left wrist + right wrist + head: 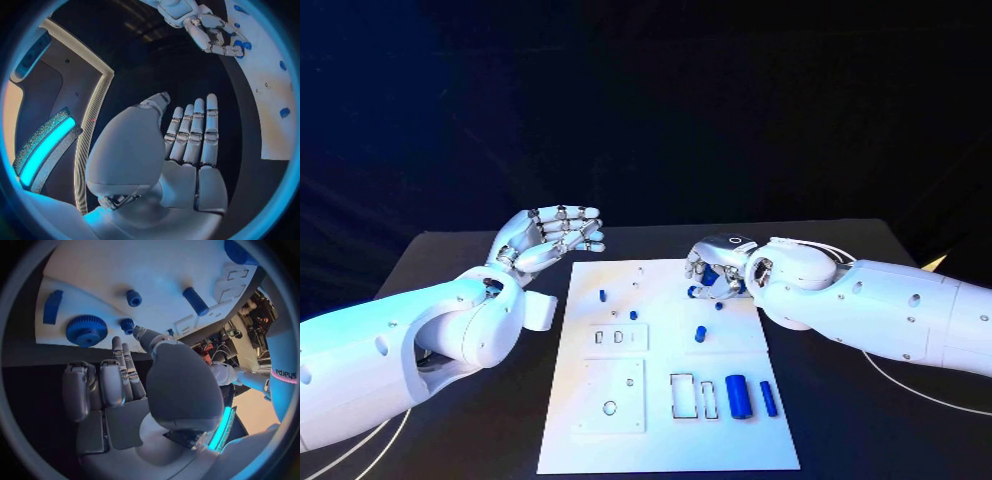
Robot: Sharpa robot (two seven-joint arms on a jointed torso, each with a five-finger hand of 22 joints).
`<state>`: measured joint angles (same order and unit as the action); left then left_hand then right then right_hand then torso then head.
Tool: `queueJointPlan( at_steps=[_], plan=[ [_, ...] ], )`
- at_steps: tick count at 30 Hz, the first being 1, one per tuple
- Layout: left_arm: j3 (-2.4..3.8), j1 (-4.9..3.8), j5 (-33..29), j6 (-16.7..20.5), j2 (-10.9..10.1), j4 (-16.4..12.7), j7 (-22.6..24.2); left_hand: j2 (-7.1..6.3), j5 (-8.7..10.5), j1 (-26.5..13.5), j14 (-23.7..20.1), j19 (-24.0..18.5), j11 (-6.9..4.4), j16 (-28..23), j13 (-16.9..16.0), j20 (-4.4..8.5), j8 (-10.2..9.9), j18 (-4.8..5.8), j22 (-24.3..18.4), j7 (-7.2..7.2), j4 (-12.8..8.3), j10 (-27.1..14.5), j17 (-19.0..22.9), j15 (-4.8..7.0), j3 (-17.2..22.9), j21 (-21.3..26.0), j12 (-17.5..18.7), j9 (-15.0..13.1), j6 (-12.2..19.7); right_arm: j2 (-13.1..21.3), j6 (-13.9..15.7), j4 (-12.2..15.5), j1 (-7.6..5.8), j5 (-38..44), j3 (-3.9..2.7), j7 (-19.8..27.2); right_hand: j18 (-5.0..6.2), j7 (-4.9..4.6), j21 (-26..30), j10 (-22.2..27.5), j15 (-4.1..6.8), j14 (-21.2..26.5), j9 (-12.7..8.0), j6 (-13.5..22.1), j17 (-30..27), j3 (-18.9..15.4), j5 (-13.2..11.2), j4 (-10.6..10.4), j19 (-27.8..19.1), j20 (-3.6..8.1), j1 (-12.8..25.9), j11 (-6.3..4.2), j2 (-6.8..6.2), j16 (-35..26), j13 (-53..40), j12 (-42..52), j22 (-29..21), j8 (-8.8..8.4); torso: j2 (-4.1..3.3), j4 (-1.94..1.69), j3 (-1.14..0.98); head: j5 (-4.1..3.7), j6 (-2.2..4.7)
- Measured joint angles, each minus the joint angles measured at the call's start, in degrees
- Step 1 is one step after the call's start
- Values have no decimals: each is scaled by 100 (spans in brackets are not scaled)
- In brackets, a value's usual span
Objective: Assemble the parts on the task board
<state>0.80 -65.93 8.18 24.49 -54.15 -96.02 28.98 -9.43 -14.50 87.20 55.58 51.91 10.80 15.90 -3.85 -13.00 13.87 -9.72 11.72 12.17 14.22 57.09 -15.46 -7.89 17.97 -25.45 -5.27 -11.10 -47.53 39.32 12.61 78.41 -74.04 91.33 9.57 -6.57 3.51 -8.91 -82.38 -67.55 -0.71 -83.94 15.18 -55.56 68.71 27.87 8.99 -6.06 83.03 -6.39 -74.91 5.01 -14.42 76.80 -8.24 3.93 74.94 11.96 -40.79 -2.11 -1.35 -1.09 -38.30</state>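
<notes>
Task board [668, 440]: white plate, mid-table. Parts on it: two blue cylinders [750, 397] lying near its close right corner; blue gear [86, 330] and small pegs [133, 297] by my right hand.

My right hand [718, 268]: at the board's far right edge, fingers down among the parts; whether it grips one, I cannot tell.

My left hand [557, 238]: raised beside the board's far left corner, fingers apart, holding nothing.

The right hand [714, 270] crowds the task board's [668, 440] far corner; its near edge lies open.
</notes>
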Motion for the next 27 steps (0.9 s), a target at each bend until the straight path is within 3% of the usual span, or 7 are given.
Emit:
queueJointPlan(
  at_steps=[7, 10, 27],
  plan=[
    [0, -10, 4, -10, -11, -6, -11, 0, 0, 0, 0, 0, 0, 0, 0, 0, 0, 0, 11, 0, 0, 0, -13, 0, 0, -28, 24, -5, 0, -42, -62, -47, 8, 28, 11, -55, 0, 21, -73, -89, 0, 0, 47, -22, 31, 118, 48, -11, 51, 15, -30, -16, 31, 55, -34, 0, 0, 0, -7, -4, -1, 4, -32],
    [0, -14, 4, -15, -17, -7, -14, 0, 0, 0, 0, 0, -1, 0, 0, 0, 0, 0, 18, 0, -10, -1, -18, 0, 10, -28, 23, -5, 0, -57, -88, -57, 10, 35, 14, -67, -90, 77, -115, -141, 0, 0, 90, -82, 47, 213, 54, 6, 59, 23, -59, -25, 61, 89, -54, 0, -1, 68, -11, -7, 0, -2, -39],
    [0, -32, 6, -33, -40, -16, -34, 0, 0, 0, 0, -1, -2, 0, 1, 0, 0, 0, 33, 0, -16, -2, -31, 0, 16, -62, 23, -4, 0, -143, -174, -120, 44, 59, 24, -91, -89, 61, -138, -155, 0, 0, 115, -104, 54, 220, 54, 13, 59, 23, -58, -29, 62, 111, -69, 0, -2, 68, -30, -14, 5, 12, -80]
  ],
)
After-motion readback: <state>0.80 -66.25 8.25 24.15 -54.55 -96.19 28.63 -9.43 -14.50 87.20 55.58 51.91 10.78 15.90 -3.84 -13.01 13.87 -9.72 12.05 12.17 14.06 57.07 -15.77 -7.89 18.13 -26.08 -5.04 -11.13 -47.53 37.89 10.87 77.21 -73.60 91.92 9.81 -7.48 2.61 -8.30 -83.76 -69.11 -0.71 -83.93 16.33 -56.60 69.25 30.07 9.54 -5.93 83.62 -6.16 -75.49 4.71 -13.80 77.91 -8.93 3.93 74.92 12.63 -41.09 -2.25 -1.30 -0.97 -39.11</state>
